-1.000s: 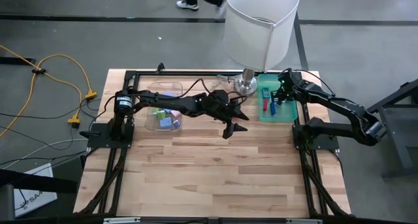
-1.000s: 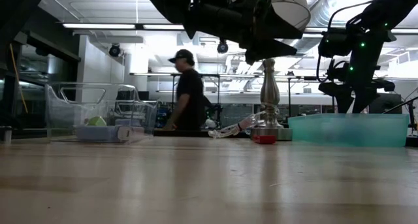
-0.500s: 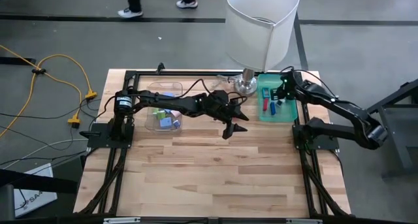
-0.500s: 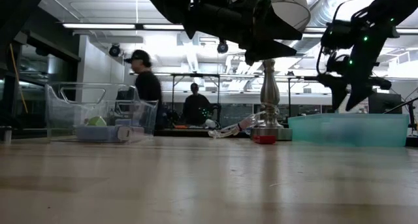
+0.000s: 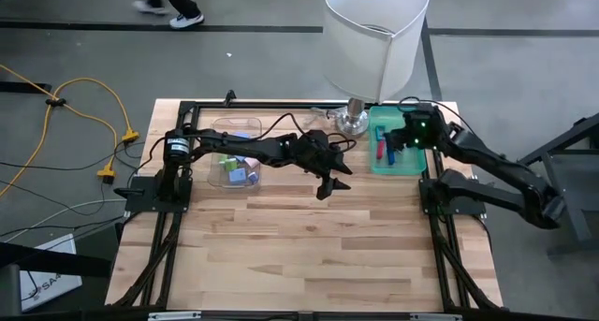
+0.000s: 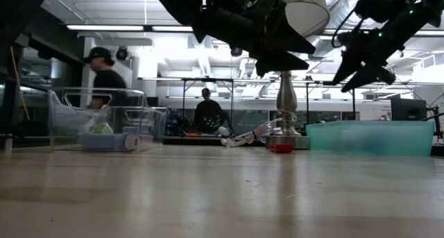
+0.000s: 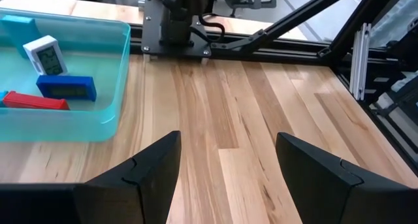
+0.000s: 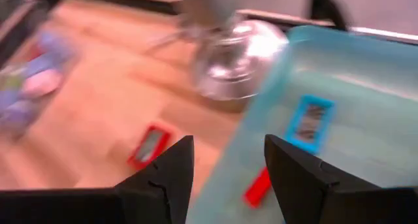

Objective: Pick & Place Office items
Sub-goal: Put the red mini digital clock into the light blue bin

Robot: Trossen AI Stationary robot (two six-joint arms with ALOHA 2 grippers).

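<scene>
Left gripper (image 5: 329,182) held above bare wood near table centre, well clear of the surface in the low view; fingers (image 7: 140,178) apart, nothing between them. Right gripper (image 5: 401,138) raised over the teal tray (image 5: 412,167) at the far right of the table, tilted toward the lamp base (image 5: 352,121); fingers (image 8: 163,175) apart, empty. Inside the teal tray, seen from the left wrist: small white clock-like piece (image 7: 45,55), dark blue block (image 7: 66,87), flat red piece (image 7: 34,102), light blue piece (image 7: 18,20) at one corner. From the right wrist, motion-blurred: light blue framed item (image 8: 310,123) and a red bit (image 8: 258,187) in the tray, plus a red framed item (image 8: 149,145) lying on the wood just outside it, beside the lamp base. Same red item visible in the low view (image 6: 281,148) next to the lamp foot. Clear bin (image 5: 234,153) on the left side, holding light blue, pink and green bits; individual pieces hard to separate. White lampshade (image 5: 374,36) overhanging the far edge. Two people in the room behind (image 6: 107,75).
</scene>
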